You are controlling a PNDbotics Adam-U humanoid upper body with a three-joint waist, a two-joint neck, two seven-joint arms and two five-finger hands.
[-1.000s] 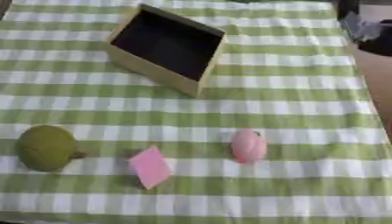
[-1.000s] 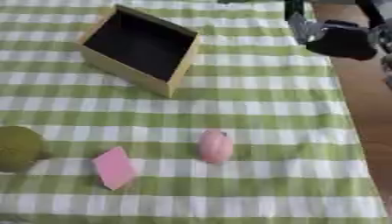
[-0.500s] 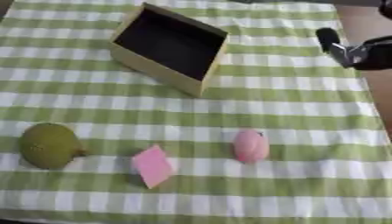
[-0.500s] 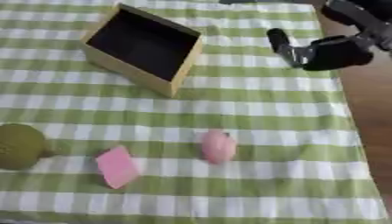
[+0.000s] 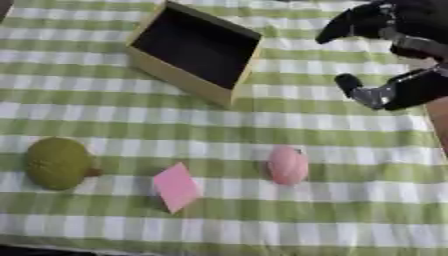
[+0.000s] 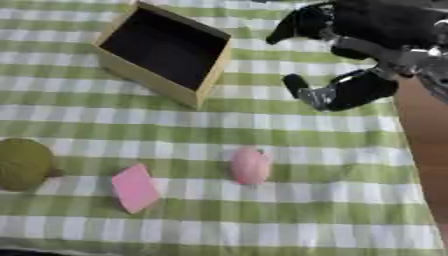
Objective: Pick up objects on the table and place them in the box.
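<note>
Nothing is lying in the box (image 5: 197, 47) yet: its dark interior is showing bare, and it is sitting at an angle on the far part of the tabletop (image 5: 105, 110), mouth facing up, so anything can be dropped straight in from above. Three objects are waiting in a rough row nearer the robot: a pink egg-shaped object (image 5: 287, 165), a flat pink square piece (image 5: 177, 186) just to its left, and a round green fruit-like object (image 5: 57, 163) far off to the left.

Coming in from the upper right, the right robot hand (image 6: 350, 60) is hovering above the cloth, released and grasping nothing, thumb and fingers spread apart. That wide spread looks like preparation for closing around something rounded, and the pink egg-shaped object is lying nearest below it, so it is probably the first target. The hand is poised well apart from it, to the right of the box. No left robot hand is appearing in either view.
</note>
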